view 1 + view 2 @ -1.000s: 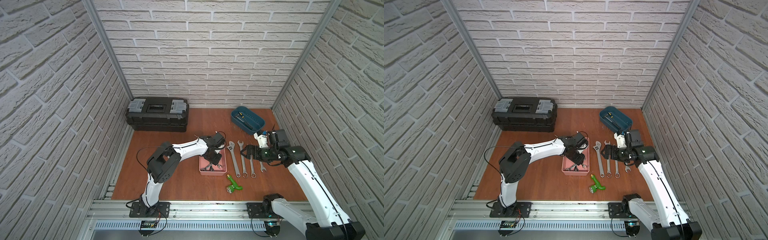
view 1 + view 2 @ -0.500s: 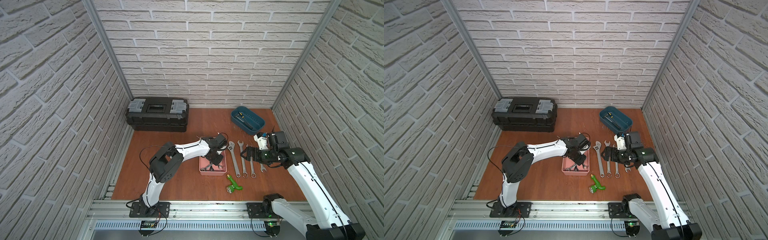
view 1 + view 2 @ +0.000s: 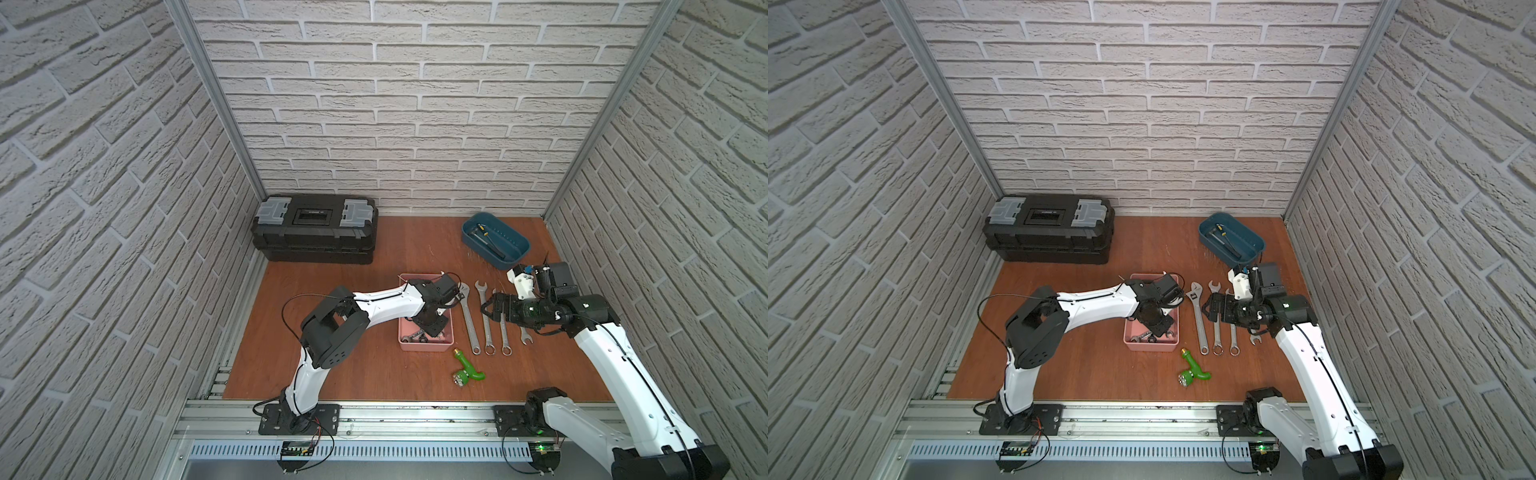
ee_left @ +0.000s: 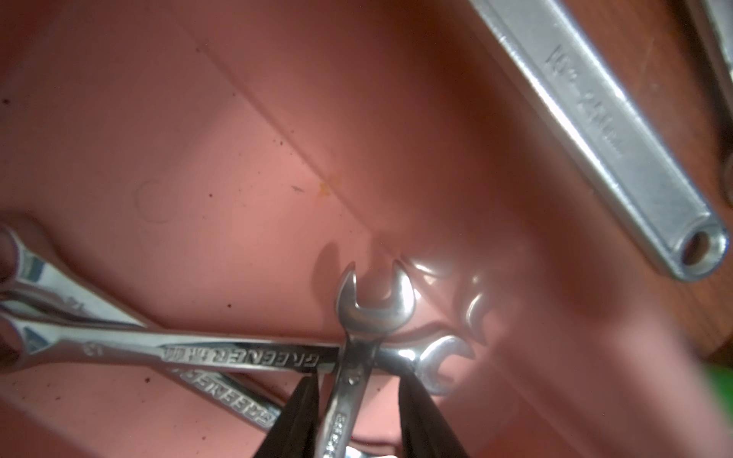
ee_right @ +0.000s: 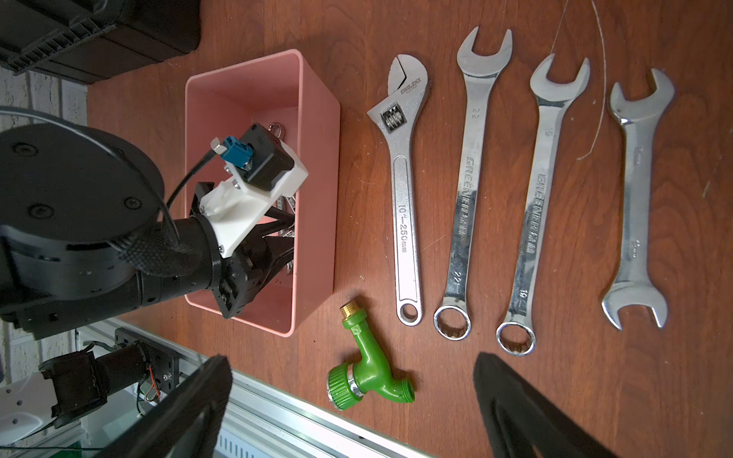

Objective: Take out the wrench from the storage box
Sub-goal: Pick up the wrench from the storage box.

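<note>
The pink storage box (image 3: 424,347) (image 3: 1150,348) (image 5: 317,99) sits mid-table with several chrome wrenches inside. My left gripper (image 3: 432,328) (image 3: 1160,326) (image 4: 359,404) reaches down into it. Its black fingers (image 4: 305,408) stand on either side of a small open-end wrench (image 4: 375,305), with a gap on each side, so the gripper is open. That wrench lies across a longer wrench (image 4: 238,355) on the box floor. My right gripper (image 3: 488,309) (image 3: 1208,307) (image 5: 353,361) hangs wide open and holds nothing, above the wrenches laid out on the table.
Right of the box lie an adjustable wrench (image 5: 404,198), two combination wrenches (image 5: 472,178) (image 5: 543,190) and a double open-end wrench (image 5: 638,198). A green hose tap (image 3: 467,370) lies nearer the front. A black toolbox (image 3: 313,235) and a teal tray (image 3: 513,253) stand at the back.
My left gripper has shifted slightly inside the storage box. My right gripper has stayed almost still over the row of wrenches and stays open.
</note>
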Tool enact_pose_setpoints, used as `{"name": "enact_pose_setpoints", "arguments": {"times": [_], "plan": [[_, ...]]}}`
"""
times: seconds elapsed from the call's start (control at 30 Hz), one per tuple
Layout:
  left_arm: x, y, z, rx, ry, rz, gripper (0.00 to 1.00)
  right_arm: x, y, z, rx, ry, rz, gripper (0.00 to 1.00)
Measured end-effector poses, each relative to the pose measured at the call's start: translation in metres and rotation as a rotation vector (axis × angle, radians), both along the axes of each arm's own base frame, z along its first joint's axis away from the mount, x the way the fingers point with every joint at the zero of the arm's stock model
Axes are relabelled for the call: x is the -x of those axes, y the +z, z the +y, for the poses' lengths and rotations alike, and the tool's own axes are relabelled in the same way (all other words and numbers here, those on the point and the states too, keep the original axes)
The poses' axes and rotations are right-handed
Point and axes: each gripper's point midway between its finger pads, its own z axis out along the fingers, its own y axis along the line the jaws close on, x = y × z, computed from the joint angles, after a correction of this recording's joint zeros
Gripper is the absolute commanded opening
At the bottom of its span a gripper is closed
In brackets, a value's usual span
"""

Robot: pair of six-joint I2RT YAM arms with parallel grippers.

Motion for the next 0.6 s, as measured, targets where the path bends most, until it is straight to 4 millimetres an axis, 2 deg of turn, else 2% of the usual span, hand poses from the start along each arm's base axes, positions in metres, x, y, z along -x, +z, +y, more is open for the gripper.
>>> {"name": "enact_pose_setpoints", "arguments": {"times": [0.1, 0.23, 0.3, 0.47, 0.6], "plan": [[-0.002, -0.001, 0.002, 0.002, -0.01, 0.003, 0.39, 0.0, 0.0, 0.0, 0.0, 0.0, -0.001, 1.0], [-0.003, -0.002, 0.001, 0.009, -0.031, 0.0, 0.34, 0.0, -0.003, 0.0, 0.001, 0.0, 0.004, 1.0], [-0.004, -0.003, 0.001, 0.006, -0.04, -0.004, 0.3, -0.001, -0.006, 0.0, 0.002, 0.0, 0.014, 1.0], [-0.012, -0.005, -0.001, 0.007, -0.046, -0.023, 0.11, -0.003, -0.008, 0.0, 0.002, 0.0, 0.022, 1.0], [-0.014, -0.004, -0.002, 0.007, -0.05, -0.028, 0.07, -0.004, -0.008, 0.0, 0.002, -0.001, 0.021, 1.0]]}}
